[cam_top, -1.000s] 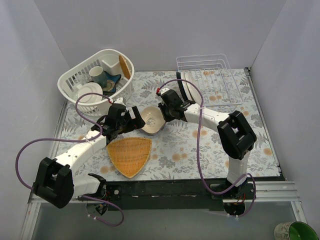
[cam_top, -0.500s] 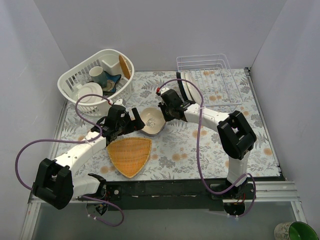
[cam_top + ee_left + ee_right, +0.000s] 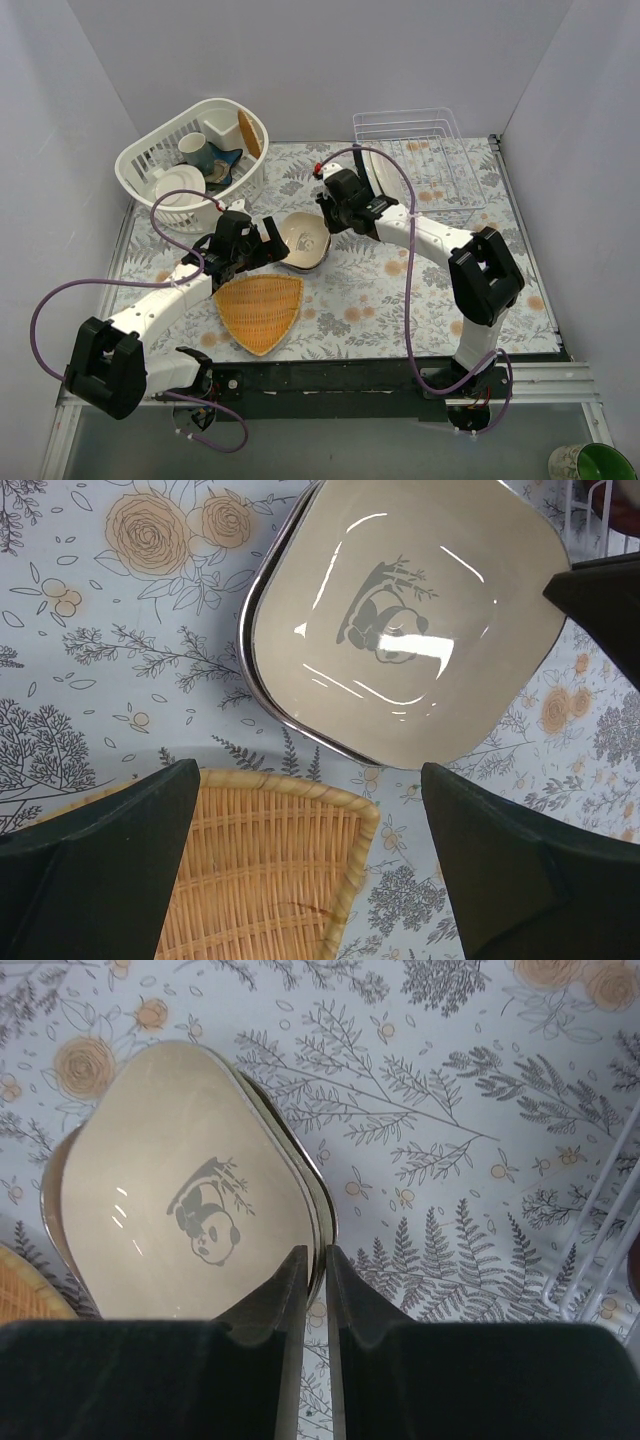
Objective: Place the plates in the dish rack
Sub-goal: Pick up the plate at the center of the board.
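Note:
A cream rounded-square dish (image 3: 303, 240) with a panda mark lies mid-table on top of at least one other dish, whose rim shows under it. It also shows in the left wrist view (image 3: 400, 610) and the right wrist view (image 3: 190, 1190). My right gripper (image 3: 325, 218) is shut on its right rim (image 3: 315, 1255), one finger inside and one outside. My left gripper (image 3: 265, 243) is open and empty just left of the dish, over the table between the dish and the tray (image 3: 307, 778). The white wire dish rack (image 3: 425, 150) stands at the back right with plates upright at its left end (image 3: 368, 172).
An orange woven triangular tray (image 3: 260, 308) lies in front of the dish, partly under my left gripper (image 3: 260, 870). A white slotted oval basket (image 3: 165, 150) with cups and a plain white plate stands at the back left. Rack wires (image 3: 610, 1220) show right of my right gripper.
My right wrist has moved back and up toward the rack while still holding the dish's rim. My left gripper has hardly moved.

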`<state>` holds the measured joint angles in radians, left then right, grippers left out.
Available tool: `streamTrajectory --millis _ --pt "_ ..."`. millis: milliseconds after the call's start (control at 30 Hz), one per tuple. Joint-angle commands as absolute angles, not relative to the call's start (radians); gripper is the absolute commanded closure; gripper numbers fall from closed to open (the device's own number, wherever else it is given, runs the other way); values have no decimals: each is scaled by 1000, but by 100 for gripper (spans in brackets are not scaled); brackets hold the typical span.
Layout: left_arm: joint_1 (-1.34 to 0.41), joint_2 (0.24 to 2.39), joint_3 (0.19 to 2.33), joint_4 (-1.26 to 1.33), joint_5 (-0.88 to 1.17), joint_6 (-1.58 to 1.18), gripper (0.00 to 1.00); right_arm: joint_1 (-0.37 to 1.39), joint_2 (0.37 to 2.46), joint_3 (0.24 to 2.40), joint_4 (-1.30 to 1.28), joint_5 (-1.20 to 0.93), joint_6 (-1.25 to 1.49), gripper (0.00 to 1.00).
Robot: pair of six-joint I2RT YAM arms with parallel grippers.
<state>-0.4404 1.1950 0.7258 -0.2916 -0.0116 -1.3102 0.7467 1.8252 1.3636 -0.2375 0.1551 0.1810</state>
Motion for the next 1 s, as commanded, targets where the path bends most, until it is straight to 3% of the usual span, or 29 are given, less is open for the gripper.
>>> streamTrajectory --millis 0,967 --pt "-434 1151 709 -284 -15 -1315 7 752 1761 1434 -219 158 190 81" --pt "-434 1138 680 -268 -3 -1330 7 750 1784 1509 -314 247 140 85"
